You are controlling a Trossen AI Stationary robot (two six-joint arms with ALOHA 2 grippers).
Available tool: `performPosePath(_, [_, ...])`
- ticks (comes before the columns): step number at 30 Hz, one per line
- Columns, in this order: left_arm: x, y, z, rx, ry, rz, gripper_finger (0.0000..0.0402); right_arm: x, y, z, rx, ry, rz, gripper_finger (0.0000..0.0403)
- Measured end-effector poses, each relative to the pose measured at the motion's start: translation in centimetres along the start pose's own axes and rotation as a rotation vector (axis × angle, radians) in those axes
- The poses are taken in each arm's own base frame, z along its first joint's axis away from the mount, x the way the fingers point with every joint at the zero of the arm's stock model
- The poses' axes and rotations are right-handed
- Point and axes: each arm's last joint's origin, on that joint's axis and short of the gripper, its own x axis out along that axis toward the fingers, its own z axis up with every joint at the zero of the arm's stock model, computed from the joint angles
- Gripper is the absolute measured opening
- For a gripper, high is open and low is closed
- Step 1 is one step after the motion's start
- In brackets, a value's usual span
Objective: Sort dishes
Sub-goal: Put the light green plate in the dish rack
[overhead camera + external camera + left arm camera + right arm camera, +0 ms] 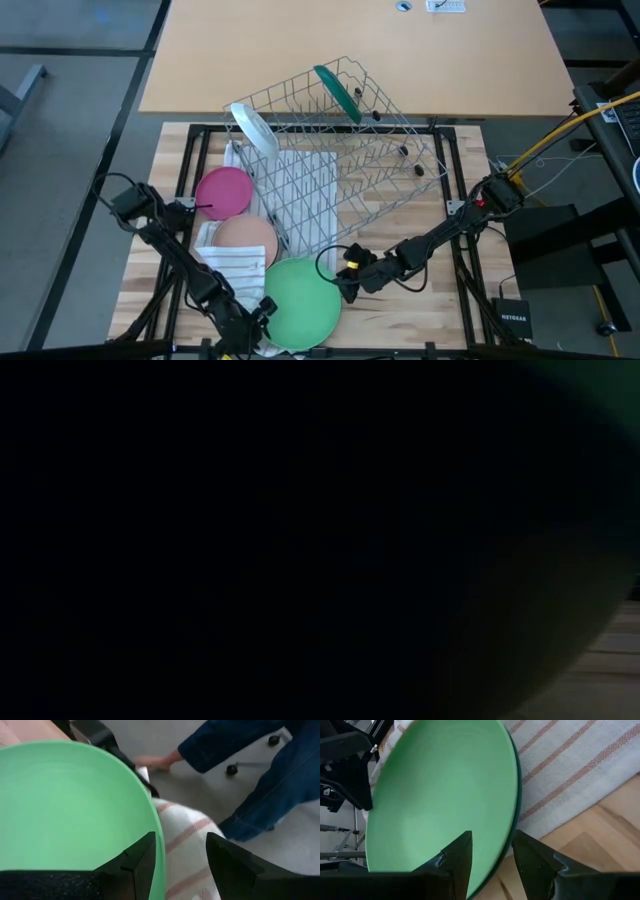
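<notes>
Evidently both pincers (172,860) (492,852) straddle green plate (300,300) rim.

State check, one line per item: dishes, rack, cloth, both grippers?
green plate: held up above the table's near edge, rim between both grippers' fingers
left gripper: fingers straddle the plate's rim
right gripper: fingers straddle the rim opposite
magenta plate: lying flat
peach plate: lying flat
dark green plate: upright in rack
pale plate: tilted at rack's edge
wire rack: upright, set at an angle
striped cloth: spread mostly smooth

Smooth plastic green plate (440,800), woven striped cloth (570,765), wooden table (600,845).
</notes>
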Motion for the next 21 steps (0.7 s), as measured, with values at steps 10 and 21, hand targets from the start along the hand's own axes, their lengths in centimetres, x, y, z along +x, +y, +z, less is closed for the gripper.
performPosePath(10, [0.3, 0.2, -1.13, 0.029, 0.104, 0.049, 0.0164, -0.01, 0.01, 0.0, -0.001, 0.0, 0.001, 0.0145])
performPosePath(21, [0.35, 0.96, -1.13, 0.025, 0.106, 0.07, 0.0097, -0.01, 0.01, -0.01, -0.004, 0.0, 0.0, 0.0145])
